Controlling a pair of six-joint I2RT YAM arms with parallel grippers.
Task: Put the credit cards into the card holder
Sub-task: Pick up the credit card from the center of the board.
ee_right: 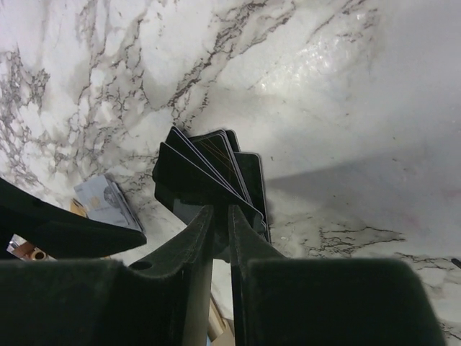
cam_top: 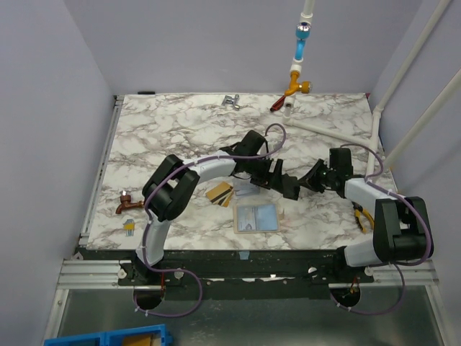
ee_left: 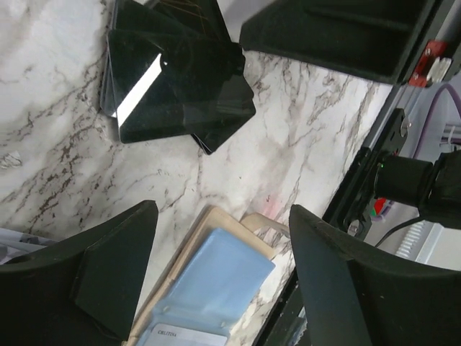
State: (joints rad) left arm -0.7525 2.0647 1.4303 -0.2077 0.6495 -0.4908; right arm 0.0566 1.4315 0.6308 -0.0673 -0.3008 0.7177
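Right hand [ee_right: 220,210] fills its own wrist view. Its jaws are narrow, above the lower edge of fanned cards [ee_right: 209,169]. At least three are in the fan, exact count unclear, and all look dark against the light. The fan is tilted and well apart from the holder [ee_left: 189,249]. Left hand [ee_left: 223,213] is wide and holds nothing. The holder shows between its fingers in the left wrist view.

Holder: one, tan, lying open and flat on the worktop [ee_right: 346,86], near the middle of the near edge. One blue card [ee_left: 216,285] sits in it. A white printed label at that card's end shows in the left wrist view only. Can't tell if more cards lie under it.

The top view shows the fan between the two hands, which nearly meet just past the holder's far edge. Only this view shows the gold cards [cam_top: 220,193] clearly. There are two as far as I can tell, overlapped, lying just off the holder's far-left corner. Right wrist view alone shows print on a pale card [ee_right: 108,202] lying flat left of the fan, maybe two stacked.

Clutter, one each: tap [cam_top: 128,204] at the left edge, pliers [cam_top: 364,216] at the right edge, valve [cam_top: 294,88] at the far edge.
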